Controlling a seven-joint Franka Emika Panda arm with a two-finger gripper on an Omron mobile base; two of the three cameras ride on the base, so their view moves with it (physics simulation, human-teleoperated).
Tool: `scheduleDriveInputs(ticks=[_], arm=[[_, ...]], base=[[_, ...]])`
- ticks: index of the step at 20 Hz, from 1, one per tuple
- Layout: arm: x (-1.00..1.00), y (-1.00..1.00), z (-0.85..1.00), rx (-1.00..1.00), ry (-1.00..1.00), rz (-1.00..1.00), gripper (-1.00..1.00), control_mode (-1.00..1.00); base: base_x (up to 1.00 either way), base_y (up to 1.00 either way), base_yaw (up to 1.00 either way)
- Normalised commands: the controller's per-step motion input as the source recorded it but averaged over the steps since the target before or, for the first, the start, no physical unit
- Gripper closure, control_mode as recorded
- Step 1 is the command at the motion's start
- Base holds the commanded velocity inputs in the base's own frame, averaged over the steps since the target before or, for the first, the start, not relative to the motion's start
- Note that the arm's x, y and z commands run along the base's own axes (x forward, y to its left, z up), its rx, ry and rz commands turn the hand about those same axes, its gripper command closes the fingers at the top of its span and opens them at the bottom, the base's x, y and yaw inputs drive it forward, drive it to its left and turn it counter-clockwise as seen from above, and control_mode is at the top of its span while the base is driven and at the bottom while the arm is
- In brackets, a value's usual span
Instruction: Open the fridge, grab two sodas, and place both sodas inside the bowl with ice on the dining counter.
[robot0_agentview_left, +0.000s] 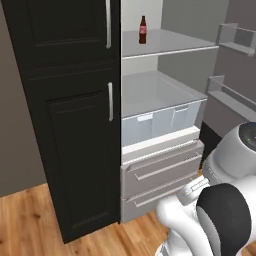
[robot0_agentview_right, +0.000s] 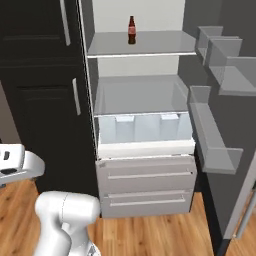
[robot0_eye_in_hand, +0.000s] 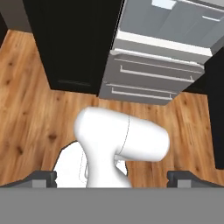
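Fridge (robot0_agentview_right: 145, 150) open, cola soda (robot0_agentview_right: 131, 30) upright on top shelf (robot0_agentview_right: 160, 45)

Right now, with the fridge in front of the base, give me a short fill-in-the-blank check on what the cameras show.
1. The beige-grey fridge door stands ____.
2. The brown cola bottle with the red label stands on the ____ shelf.
3. Below the clear crisper bin sit ____ grey drawers with bar handles.
4. The two-finger gripper is ____ and holds nothing.

Missing words: open; top; two; open
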Motion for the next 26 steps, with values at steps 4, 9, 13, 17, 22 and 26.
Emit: scheduleDriveInputs(ticks=[4,9,13,17,22,26], arm=[[0.0,0.0,0.0,0.0,0.0,0.0,-1.0,1.0],[0.0,0.0,0.0,0.0,0.0,0.0,-1.0,1.0],[0.0,0.0,0.0,0.0,0.0,0.0,-1.0,1.0],[0.0,0.0,0.0,0.0,0.0,0.0,-1.0,1.0],[0.0,0.0,0.0,0.0,0.0,0.0,-1.0,1.0],[0.0,0.0,0.0,0.0,0.0,0.0,-1.0,1.0]], base=[[0.67,-0.19,-0.06],[0.43,-0.23,-0.09],[0.43,-0.22,-0.09],[0.36,-0.04,-0.03],[0.39,-0.04,0.04],[0.48,-0.2,0.0]])
